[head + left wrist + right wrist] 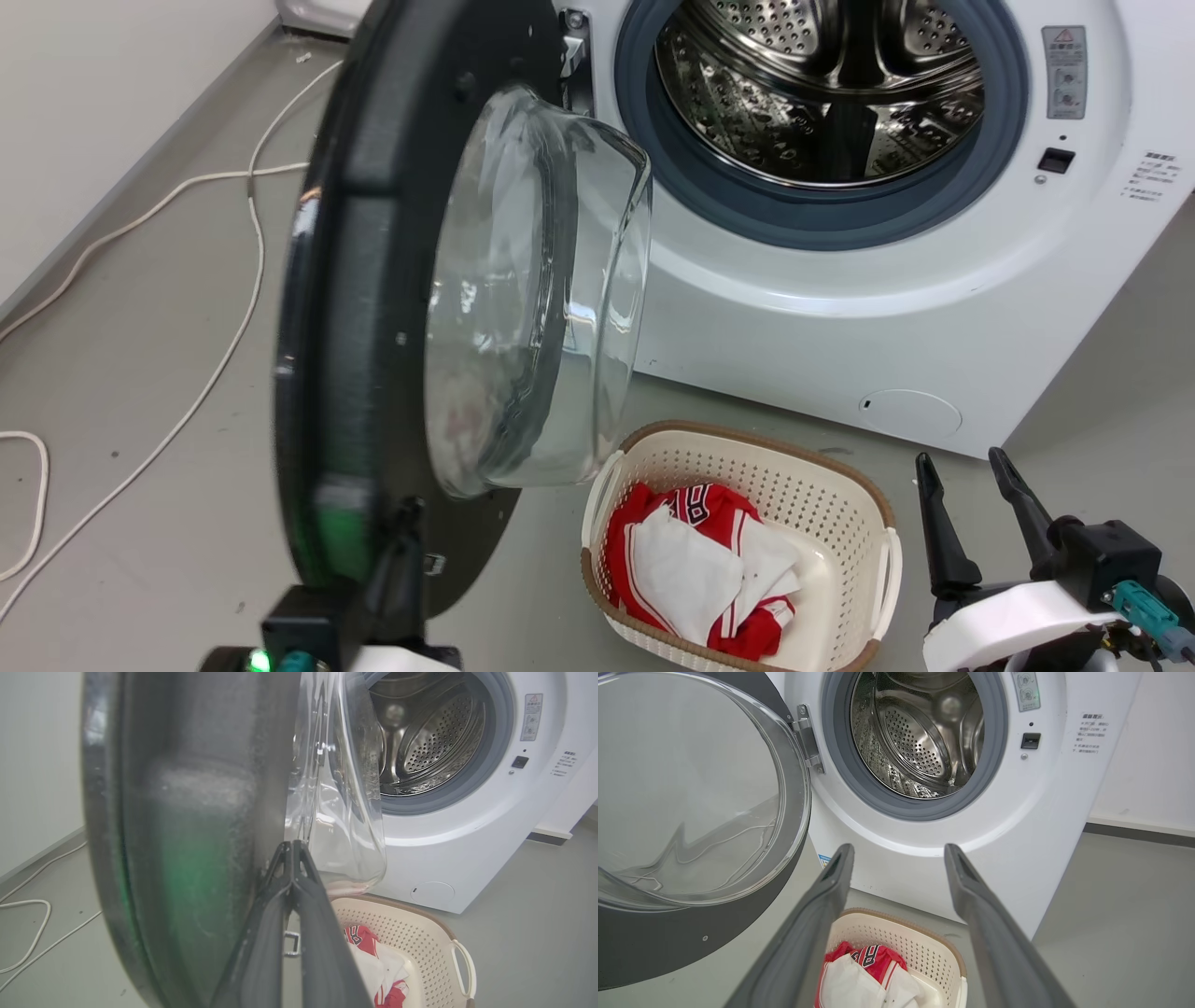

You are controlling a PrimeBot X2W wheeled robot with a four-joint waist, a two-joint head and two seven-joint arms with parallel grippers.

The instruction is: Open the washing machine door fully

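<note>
Left gripper closed, fingertips together against the inner face of the washing machine door, which stands swung out from the washing machine. Right gripper wide open, empty, above a laundry basket on grey floor

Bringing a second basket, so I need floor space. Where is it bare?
Bare floor lies right of the laundry basket, between the washing machine and the right gripper. Crowded left: the washing machine door, then white cables.
</note>
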